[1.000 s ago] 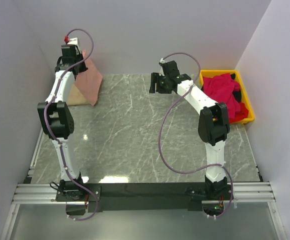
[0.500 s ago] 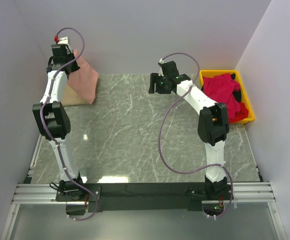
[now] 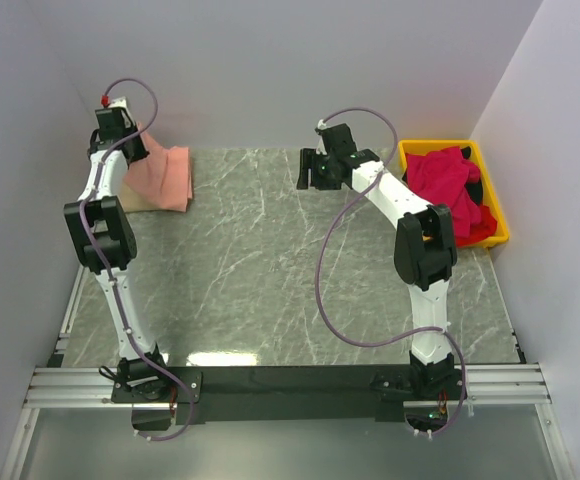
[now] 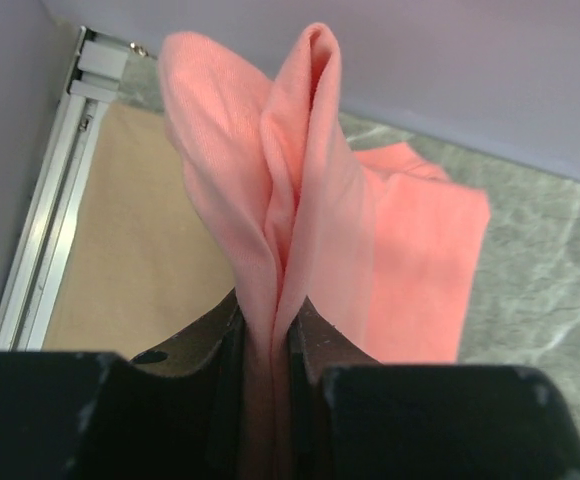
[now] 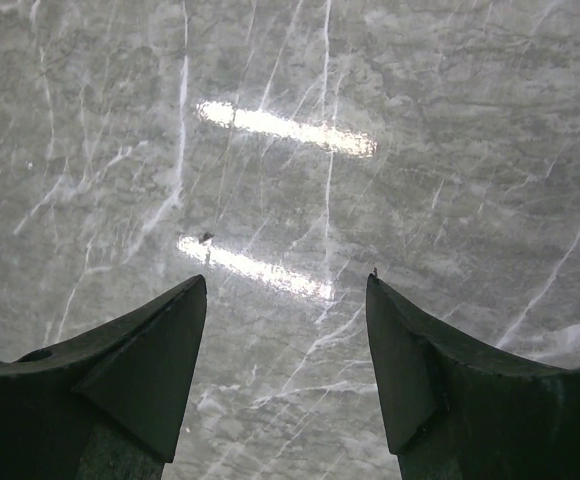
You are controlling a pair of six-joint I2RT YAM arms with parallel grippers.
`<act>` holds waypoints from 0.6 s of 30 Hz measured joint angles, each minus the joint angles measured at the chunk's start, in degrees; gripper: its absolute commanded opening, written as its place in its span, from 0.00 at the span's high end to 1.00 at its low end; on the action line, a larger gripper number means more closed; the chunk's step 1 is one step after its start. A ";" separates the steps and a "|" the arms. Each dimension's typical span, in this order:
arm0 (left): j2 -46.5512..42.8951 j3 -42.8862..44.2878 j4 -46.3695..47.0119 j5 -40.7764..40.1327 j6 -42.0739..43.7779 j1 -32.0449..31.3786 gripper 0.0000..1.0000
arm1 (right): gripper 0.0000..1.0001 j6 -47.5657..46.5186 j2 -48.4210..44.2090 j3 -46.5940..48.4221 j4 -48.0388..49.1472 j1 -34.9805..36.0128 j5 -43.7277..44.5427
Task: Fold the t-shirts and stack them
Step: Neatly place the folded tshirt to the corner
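1. Your left gripper point(image 4: 265, 340) is clamped on a bunched pleat of the pink shirt point(image 3: 165, 172). It holds the cloth up at the far corner of the table point(image 3: 270, 270), the full table width away from the yellow bin point(image 3: 498, 236).
2. The rest of that shirt drapes down onto the tan shirt point(image 4: 120, 230), which lies flat under it at that same corner opposite the bin.
3. Your right gripper point(image 5: 285, 330) hangs over bare marble a little to the left of the bin, fingers apart and holding nothing.
4. The red shirts point(image 3: 448, 182) sit heaped in the bin, not yet folded.
5. The pinch takes in several layers. If you let go from this height, the cloth will probably land flat rather than crumpled.
6. The pink cloth touches the tan one, so dragging it toward the bin could pull the tan shirt askew.
7. Your left arm stands close to the wall opposite the bin. Any push further from the bin risks striking that wall.
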 measured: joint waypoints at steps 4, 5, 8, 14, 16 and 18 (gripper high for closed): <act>2.38 0.00 0.72 0.09 1.01 0.35 0.83 | 0.28 -0.07 0.00 0.00 -0.04 0.07 -0.15; 2.82 0.00 0.83 0.07 1.22 0.46 0.83 | 0.28 -0.15 0.00 -0.02 -0.04 0.09 -0.15; 3.74 0.02 1.14 0.04 1.90 0.94 0.82 | 0.29 -0.22 0.00 -0.09 -0.02 0.09 -0.15; 5.14 0.07 1.64 -0.57 3.28 1.92 0.63 | 0.29 -0.24 0.00 -0.13 -0.13 0.09 -0.20; 5.90 0.52 1.55 -0.96 4.15 2.23 0.55 | 0.29 -0.24 0.00 -0.13 -0.15 0.09 -0.20; 6.47 1.18 1.49 -1.01 5.01 2.45 0.45 | 0.29 -0.24 0.00 -0.13 -0.15 0.09 -0.28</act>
